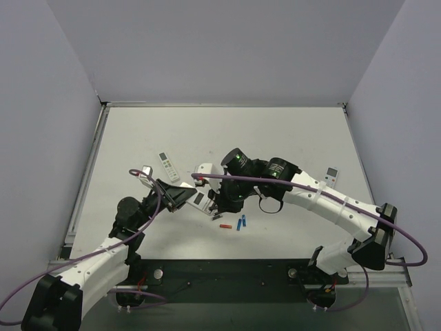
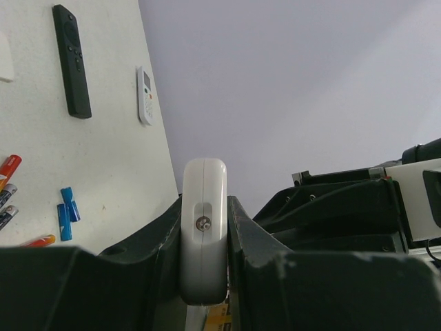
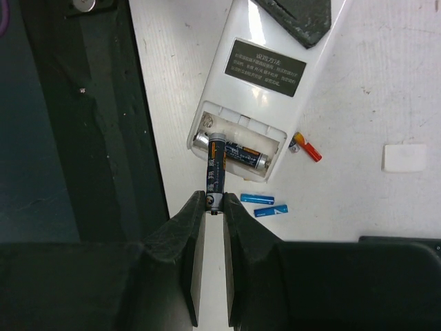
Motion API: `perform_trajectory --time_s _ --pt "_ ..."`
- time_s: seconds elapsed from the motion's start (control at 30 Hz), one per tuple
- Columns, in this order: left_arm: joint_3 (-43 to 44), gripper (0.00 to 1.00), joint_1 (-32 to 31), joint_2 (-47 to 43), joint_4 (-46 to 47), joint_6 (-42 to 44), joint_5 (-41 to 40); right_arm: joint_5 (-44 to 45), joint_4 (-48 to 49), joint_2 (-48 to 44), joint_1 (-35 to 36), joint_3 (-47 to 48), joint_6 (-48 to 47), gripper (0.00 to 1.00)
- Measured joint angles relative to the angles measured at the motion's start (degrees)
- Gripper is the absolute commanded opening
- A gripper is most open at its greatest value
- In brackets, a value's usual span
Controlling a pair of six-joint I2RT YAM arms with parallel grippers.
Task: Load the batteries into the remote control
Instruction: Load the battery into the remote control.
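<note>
within right gripper (image 3: pixel 215 201), dark battery (image 3: pixel 214 172)

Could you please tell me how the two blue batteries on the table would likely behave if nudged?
The blue batteries are thin smooth cylinders lying on their sides on the flat table, so a sideways nudge would probably roll them. They look rigid, not floppy. Being so slim, they may slip when pinched.
</note>
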Motion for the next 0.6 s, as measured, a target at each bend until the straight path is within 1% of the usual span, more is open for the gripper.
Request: perform_trajectory --time_s 0.3,0.4,0.53,0.6 --pt "1.03 0.00 0.00 1.62 2.25 1.29 2.75 -1.07 -5.51 4.22 0.00 5.01 -3.10 0.03" --pt "1.55 0.00 0.00 2.01 3.08 1.55 3.65 -1.16 -7.02 5.05 0.00 6.75 -4.02 0.06" --pt "1.77 0.00 0.00 2.21 3.69 2.25 4.55 -1.16 -9.14 6.36 0.00 8.63 -4.94 0.07" --pt "1.77 0.00 0.00 2.25 3.74 2.40 4.81 -1.16 -10.23 7.10 0.00 9.68 -5.33 0.11"
